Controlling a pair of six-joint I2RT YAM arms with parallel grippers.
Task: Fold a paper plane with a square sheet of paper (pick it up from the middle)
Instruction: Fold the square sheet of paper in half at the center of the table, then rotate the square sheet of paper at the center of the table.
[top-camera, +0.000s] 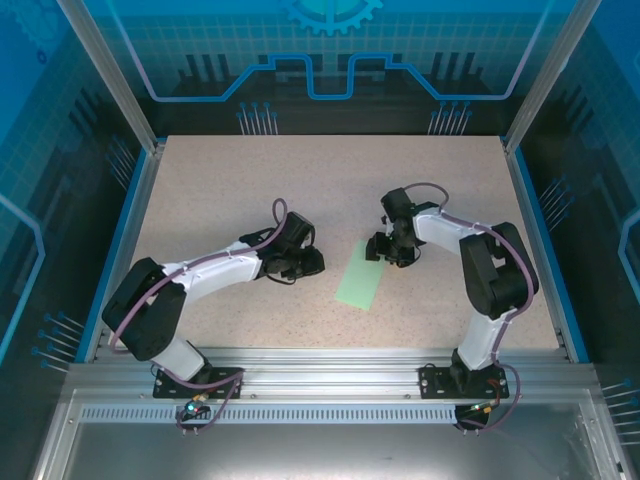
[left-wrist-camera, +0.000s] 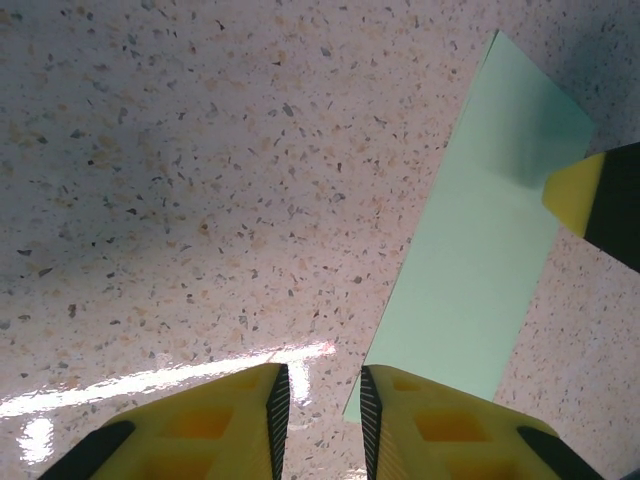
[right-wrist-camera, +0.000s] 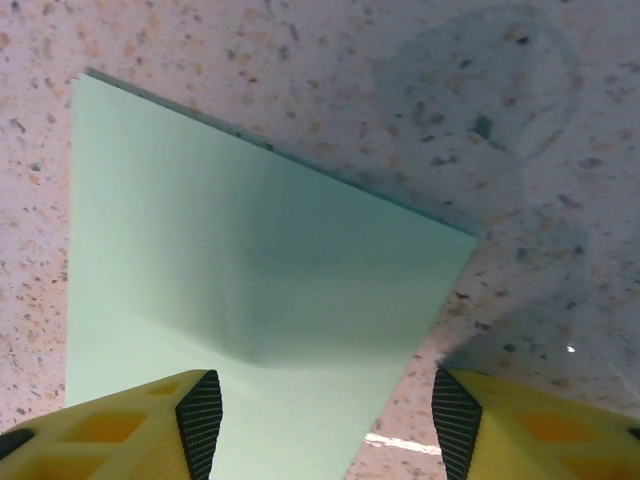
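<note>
Since the pale mint-green paper sheet (top-camera: 361, 279) lies halved on the speckled desk (top-camera: 250, 190), left hand (left-wrist-camera: 325, 385) and right hand (right-wrist-camera: 325, 400) both released, corner folds seemingly follow, needing one edge lifted.

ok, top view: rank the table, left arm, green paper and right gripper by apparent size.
1. table
2. left arm
3. green paper and right gripper: these look much alike, so they are left unranked. The gripper sits above the paper's far end, nearer the camera, and its dark body merges with the wrist.
</note>
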